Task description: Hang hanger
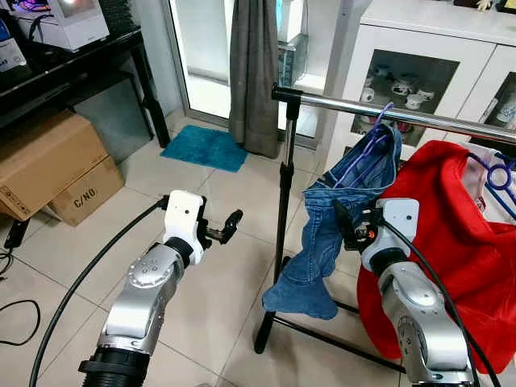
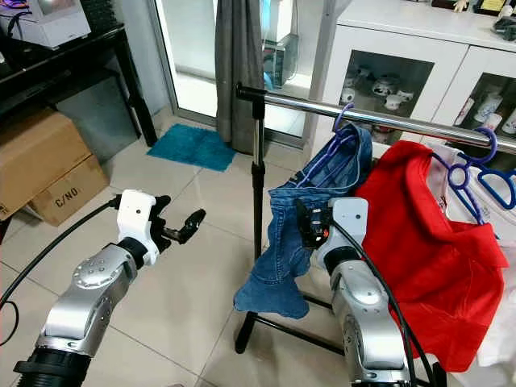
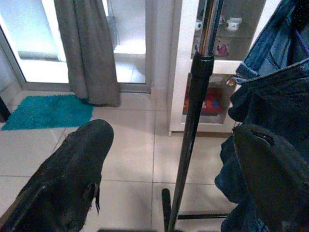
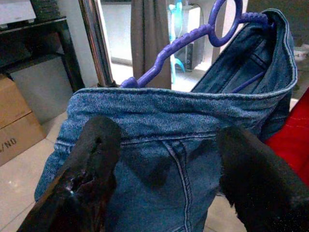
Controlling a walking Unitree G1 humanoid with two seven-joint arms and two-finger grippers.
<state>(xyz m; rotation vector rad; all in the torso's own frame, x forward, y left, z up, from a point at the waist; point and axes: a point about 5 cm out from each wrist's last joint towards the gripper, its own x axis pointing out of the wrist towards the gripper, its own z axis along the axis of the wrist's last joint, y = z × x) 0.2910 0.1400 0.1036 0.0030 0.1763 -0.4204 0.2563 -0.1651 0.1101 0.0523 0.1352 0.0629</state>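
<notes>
Hanging from the chrome rail, one purple hanger carries one pair of jeans, its hook looped over the bar near the rail's upright post. The right gripper sits parted just short of the denim waistband, gripping nothing; the left gripper waits spread beside the post. The hanging looks done; next, seemingly, a clean withdrawal. One red garment hangs alongside.

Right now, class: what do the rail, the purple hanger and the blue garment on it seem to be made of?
Rail: likely polished metal, with mirror-like highlights.
Purple hanger: probably moulded plastic, ridged and evenly coloured.
Blue garment: denim, with a woven texture and stitched seams.
</notes>
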